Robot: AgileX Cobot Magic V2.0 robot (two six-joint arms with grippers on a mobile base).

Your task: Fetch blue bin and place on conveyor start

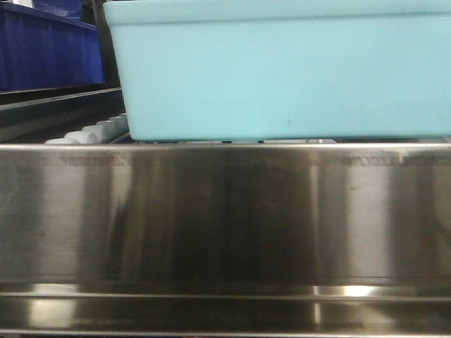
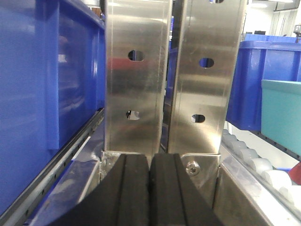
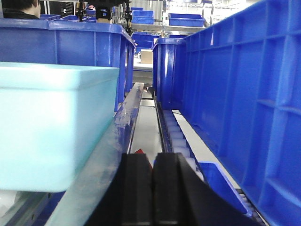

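Resting on a stainless-steel roller rack (image 1: pixel 225 211), the blue bin (image 1: pixel 282 70) is filling the front view from 10 to 3 o'clock, its base sitting just behind the rack's shiny front panel. Only one such bin is showing. White rollers (image 1: pixel 99 130) are peeking out at its 8 o'clock, and one navy bin (image 1: pixel 46 49) is standing at 10 o'clock. In the left wrist view, two steel uprights (image 2: pixel 136 80) are rising at 12 o'clock, with a navy bin on either side and the blue bin edging in at 3 o'clock. The right wrist view is showing three navy bins close by, at 10, 12 and 3 o'clock, with more standing far back in a brightly lit hall. The left gripper (image 2: pixel 149 162) and the right gripper (image 3: pixel 153 160) are each showing pads pressed together, gripping nothing.
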